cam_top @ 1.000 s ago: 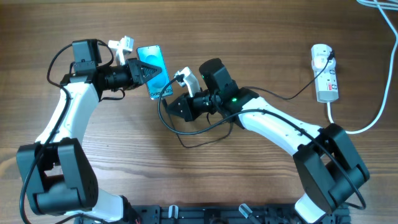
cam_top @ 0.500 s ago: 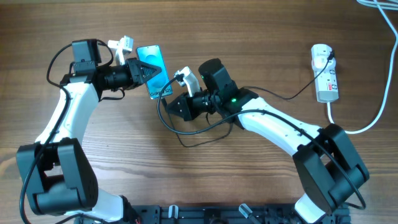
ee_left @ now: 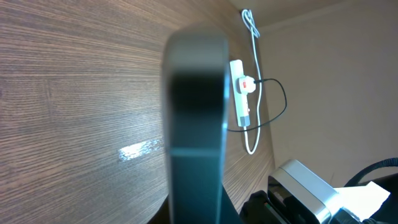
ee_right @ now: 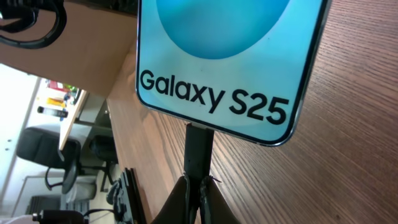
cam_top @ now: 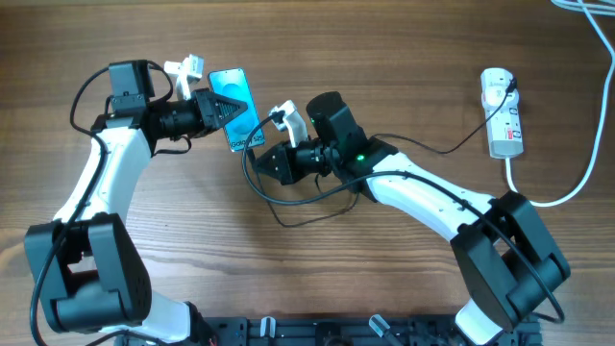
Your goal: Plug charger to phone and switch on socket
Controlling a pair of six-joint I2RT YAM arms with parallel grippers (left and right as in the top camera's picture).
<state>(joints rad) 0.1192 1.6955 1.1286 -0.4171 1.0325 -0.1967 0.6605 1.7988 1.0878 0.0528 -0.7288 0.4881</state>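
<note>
Left gripper (cam_top: 223,110) is clamped on the phone (cam_top: 233,86), upper left of centre. Right gripper (ee_right: 200,190) is pinching the charger (ee_right: 199,146) plug, tip right against the phone's bottom edge. Socket (cam_top: 503,115) sits way off, upper right.

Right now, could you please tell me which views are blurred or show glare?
Left wrist: the phone looms edge-on, badly blurred, with glare on the table. Right wrist: the phone's lettering is sharp, background partly blown out. Overhead: evenly lit, sharp.
</note>
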